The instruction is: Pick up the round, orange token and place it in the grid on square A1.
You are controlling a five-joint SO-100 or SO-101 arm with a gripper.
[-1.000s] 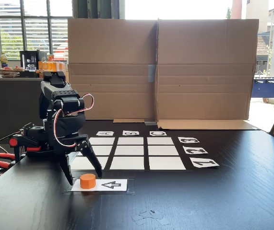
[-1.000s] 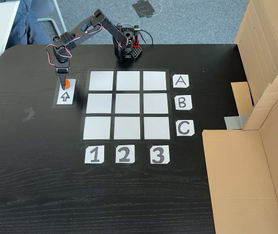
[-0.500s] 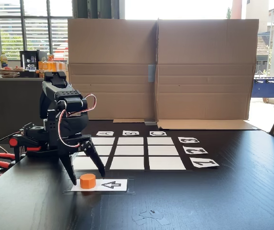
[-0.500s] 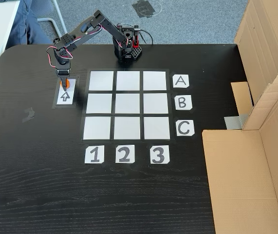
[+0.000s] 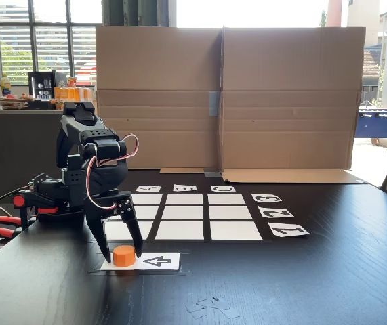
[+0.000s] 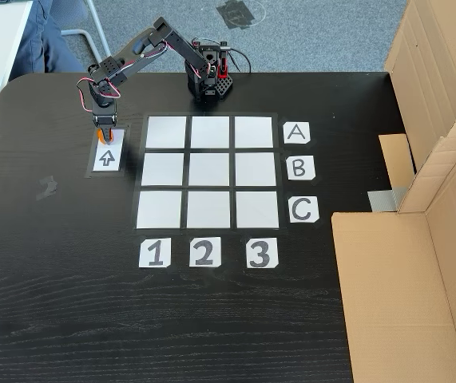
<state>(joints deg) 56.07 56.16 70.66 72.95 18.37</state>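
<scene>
Orange, and one in number, the token (image 5: 124,255) sits on the end of the single arrow card (image 5: 154,261) that the arrow points to, on the black table (image 5: 281,284). One gripper (image 5: 123,252) straddles it, fingers spread to either side and tips low beside it; whether they touch it cannot be told. In the fixed view from above the gripper (image 6: 105,137) covers most of the token (image 6: 101,136). Judged step: the grasp, not yet closed. The next move calls for closing on the token, lifting it clear of the card, and carrying it a short way to square A1 (image 6: 166,132), the adjacent corner cell of the grid (image 6: 209,171). Count: nine white cells, three letter cards, three number cards. Beyond stands a cardboard screen (image 5: 227,95) of two panels.
</scene>
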